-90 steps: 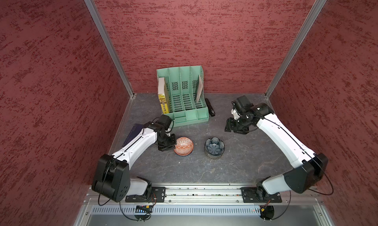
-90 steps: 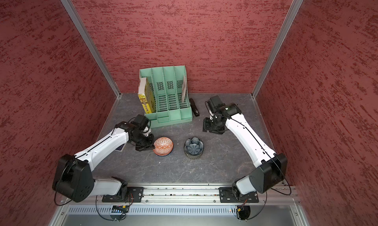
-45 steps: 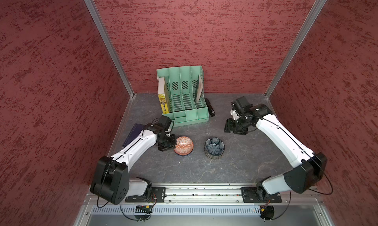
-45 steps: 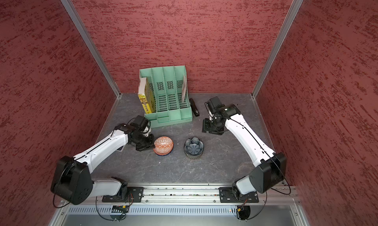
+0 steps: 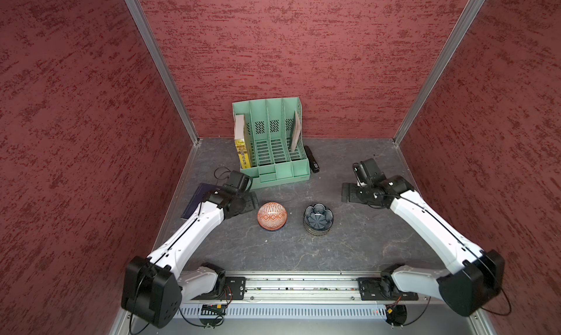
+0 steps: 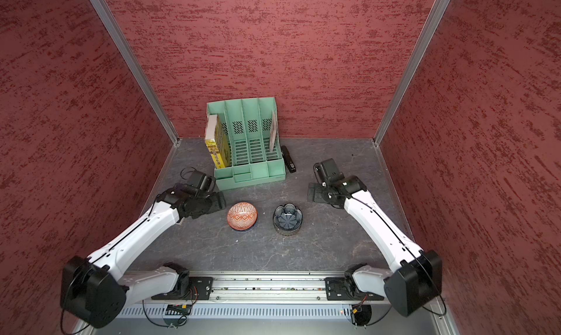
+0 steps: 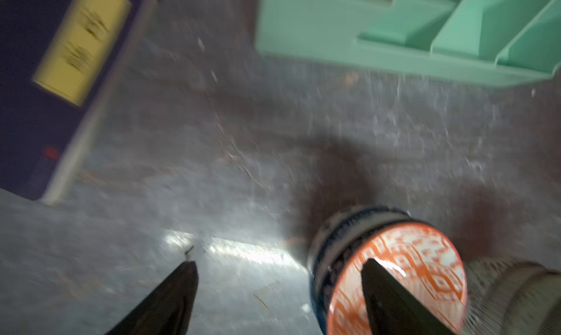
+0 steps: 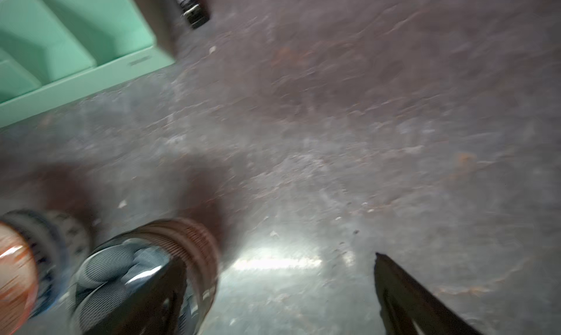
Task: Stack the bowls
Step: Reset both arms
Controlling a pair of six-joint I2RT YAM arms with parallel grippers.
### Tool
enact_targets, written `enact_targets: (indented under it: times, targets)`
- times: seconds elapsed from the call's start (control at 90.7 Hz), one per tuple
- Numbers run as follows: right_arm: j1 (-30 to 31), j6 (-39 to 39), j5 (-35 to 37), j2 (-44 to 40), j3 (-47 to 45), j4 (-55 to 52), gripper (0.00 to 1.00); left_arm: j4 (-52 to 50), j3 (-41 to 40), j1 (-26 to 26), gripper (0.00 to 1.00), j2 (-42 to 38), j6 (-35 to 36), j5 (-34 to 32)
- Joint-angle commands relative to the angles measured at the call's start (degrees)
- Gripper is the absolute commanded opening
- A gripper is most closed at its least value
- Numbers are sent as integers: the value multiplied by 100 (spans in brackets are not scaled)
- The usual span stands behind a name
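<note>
Two stacks of bowls stand mid-table. An orange-red geometric bowl point(image 5: 272, 216) point(image 6: 242, 216) point(image 7: 403, 266) tops the left stack, over a blue-white bowl point(image 7: 334, 236). A dark lobed flower-shaped bowl point(image 5: 318, 219) point(image 6: 287, 219) point(image 8: 121, 263) tops the right stack, inside a brown-ribbed bowl point(image 8: 197, 242). My left gripper point(image 5: 251, 201) point(image 6: 220, 201) point(image 7: 279, 262) is open just left of the orange bowl, holding nothing. My right gripper point(image 5: 346, 192) point(image 6: 312, 192) point(image 8: 276, 260) is open, behind and to the right of the dark bowl, empty. Both wrist views are blurred.
A green file organizer point(image 5: 270, 148) point(image 6: 246, 148) stands at the back with a yellow book point(image 5: 243, 154) in it. A black stapler point(image 5: 312, 163) lies to its right. A dark blue book point(image 5: 194, 201) point(image 7: 45, 90) lies under my left arm near the left wall.
Both grippers have opened wide; the left was shut before. The left gripper has drawn back slightly from the orange bowl. The bowls have not moved.
</note>
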Motion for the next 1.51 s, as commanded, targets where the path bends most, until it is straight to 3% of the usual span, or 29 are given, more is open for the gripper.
enact_targets:
  times: [0.0, 0.099, 0.176, 0.231, 0.275, 0.32, 0.342, 0.386, 0.452, 0.518, 0.551, 0.595, 0.65, 0.727, 1.499]
  targets:
    - [-347, -311, 2148, -515, -1111, 2456, 98, 1583, -792, 124, 100, -617, 247, -2380]
    - [-542, -1322, 2805, -754, -2626, 5053, 98, 3693, -1730, 401, 100, -823, 1239, -2601]
    - [-811, -1816, 2774, -407, -3597, 7151, 98, 5118, -2229, 806, 100, -533, 2071, -2224]
    - [-1092, -1733, 2582, 114, -3838, 7869, 98, 5704, -2348, 1205, 100, -174, 2151, -1876]
    - [-1223, -1661, 2463, 370, -3614, 7651, 98, 6638, -2627, 1562, 100, 222, 2300, -1301]
    - [-1307, -1883, 2362, 727, -3542, 8320, 98, 7581, -2894, 1867, 100, 605, 2386, -941]
    - [-1352, -2077, 2220, 903, -3618, 8938, 98, 8103, -2903, 1991, 100, 854, 2409, -832]
    - [-1546, -2283, 1671, 1280, -3779, 9882, 98, 8114, -2737, 2212, 100, 1132, 2384, -429]
    - [-1736, -2337, 868, 1643, -3314, 9129, 89, 8695, -2703, 2406, 100, 1542, 2407, 2]
    - [-1879, -2403, 141, 1638, -3653, 9692, 90, 8532, -2519, 2259, 100, 1762, 2675, 101]
    - [-2069, -2353, -341, 1730, -4088, 10773, 91, 9007, -2686, 2091, 100, 1940, 2955, 364]
    - [-2154, -2274, -406, 2123, -4597, 11960, 94, 9981, -2982, 1987, 100, 2302, 3294, 733]
    - [-2211, -2102, -277, 1777, -4301, 10852, 98, 9806, -2926, 1998, 100, 2244, 3325, 920]
    - [-2073, -2304, -269, 1882, -3934, 10367, 98, 9557, -2800, 2210, 100, 2262, 3156, 1240]
    - [-2065, -2332, -301, 1871, -3995, 10487, 98, 9654, -2835, 2184, 100, 2292, 3167, 1176]
